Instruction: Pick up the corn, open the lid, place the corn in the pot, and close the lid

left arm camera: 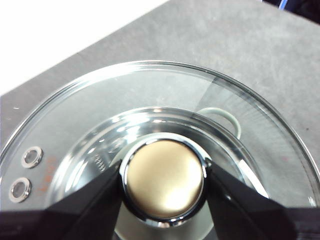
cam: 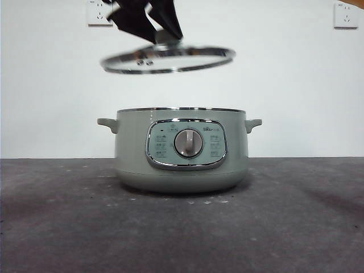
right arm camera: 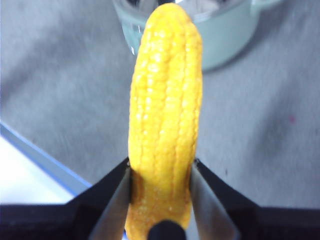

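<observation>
Above the sage-green pot (cam: 182, 151), my left gripper (cam: 149, 25) pinches the lid (cam: 168, 58) by its round knob (left arm camera: 163, 178), one black jaw pressed against each side of the knob's chrome collar. I hold the lid clear of the pot, apart from its rim and tilted, the side toward the pot's left-hand handle in the front view hanging lower than the other. Two small chrome-ringed vent holes (left arm camera: 26, 172) sit near the lid's edge, and through the glass I can make out the pot's rim and one of its small handles below. The pot stands open on the dark grey table (cam: 296, 227), its chrome-framed control panel (cam: 186, 144) and grey dial (cam: 188, 143) facing the front camera. My right gripper (right arm camera: 161, 200) is clamped on the corn (right arm camera: 165, 110), the jaws squeezing the cob near its thicker end so the tapered tip points out toward the pot (right arm camera: 220, 35), which shows blurred beyond it. From the front, only a bit of the cob is visible, at the top right corner. Two white wall sockets (cam: 345, 15) sit high on the white wall behind.
</observation>
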